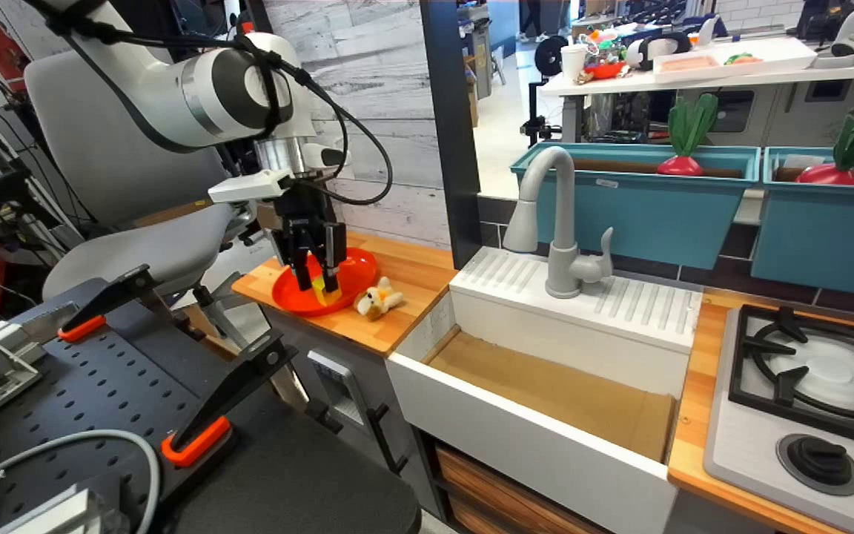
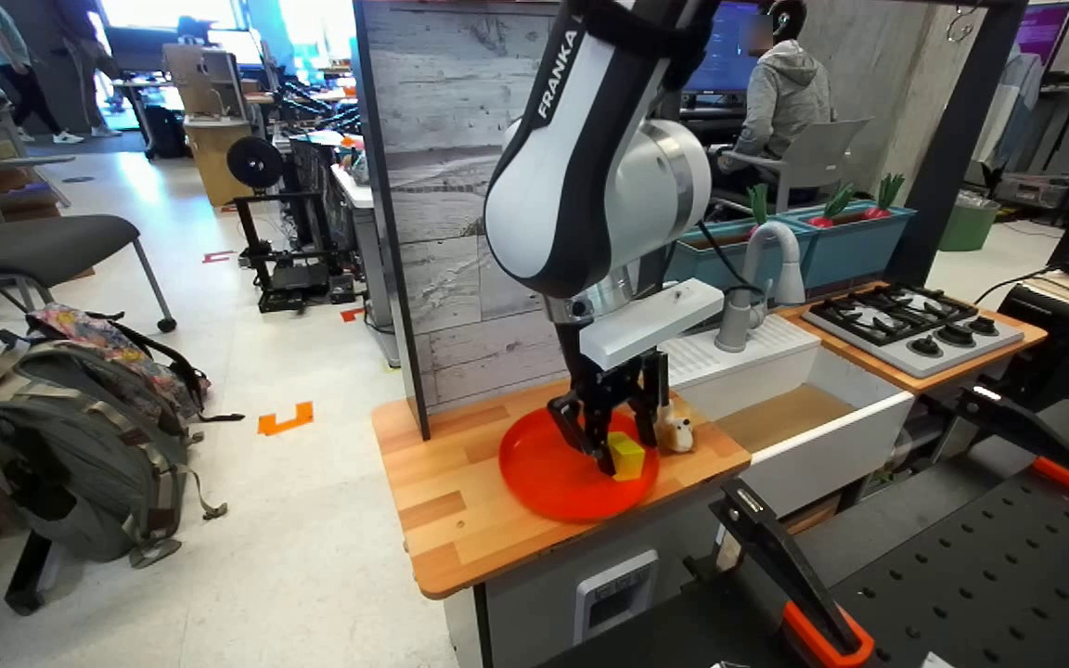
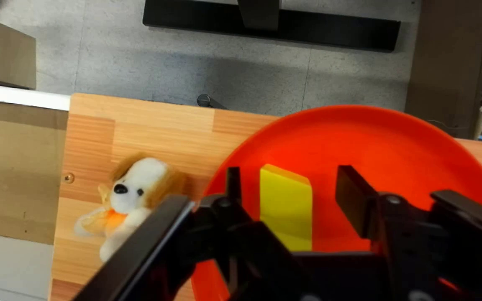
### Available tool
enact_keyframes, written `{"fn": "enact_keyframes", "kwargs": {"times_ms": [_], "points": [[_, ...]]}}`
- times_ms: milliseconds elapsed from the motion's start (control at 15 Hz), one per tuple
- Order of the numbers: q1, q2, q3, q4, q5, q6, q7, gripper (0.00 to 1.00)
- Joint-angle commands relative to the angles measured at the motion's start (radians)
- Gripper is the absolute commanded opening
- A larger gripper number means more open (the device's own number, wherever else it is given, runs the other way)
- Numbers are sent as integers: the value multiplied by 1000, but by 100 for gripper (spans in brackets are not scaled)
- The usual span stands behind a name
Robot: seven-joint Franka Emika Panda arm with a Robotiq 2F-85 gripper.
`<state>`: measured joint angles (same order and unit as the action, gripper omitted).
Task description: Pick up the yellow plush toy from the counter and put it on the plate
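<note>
So the pincer (image 3: 291, 188) is spread wide, fingers on either side of the yellow block (image 3: 286, 205) with gaps showing, lower middle of the wrist view. Block's on the shiny orange-red plate (image 3: 396, 138) in both exterior views. There's also a brown-and-white plush dog (image 3: 132, 205) flopped on the wooden tabletop (image 3: 174, 133) just beside the plate, left part of the wrist frame.

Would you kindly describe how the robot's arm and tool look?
The rounded white arm has black sections, silvery metallic rings and FRANKA lettering; black cables run along it. A white box-shaped block adjoins the black two-fingered tool.
</note>
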<state>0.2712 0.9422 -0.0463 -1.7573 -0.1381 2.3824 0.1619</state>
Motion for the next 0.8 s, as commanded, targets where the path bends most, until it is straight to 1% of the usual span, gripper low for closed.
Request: {"fn": "enact_keyframes", "kwargs": {"times_ms": [0,67,133,333,467,533,600,733], "points": [[-2,7,1,31,-22,-40,2,93],[-4,-3,4,25,-16,-38,5,99],[-1,-22,8,15,-11,-50,11,100],[8,-100,23,-48,-7,-47,18,100],[3,-159,47,-98,-5,-66,-4,100],[0,-180,56,-113,-6,-97,-13,100],[-5,-100,48,-40,-8,-57,6,100],[-5,-144,60,-74,-7,-83,5,100]]}}
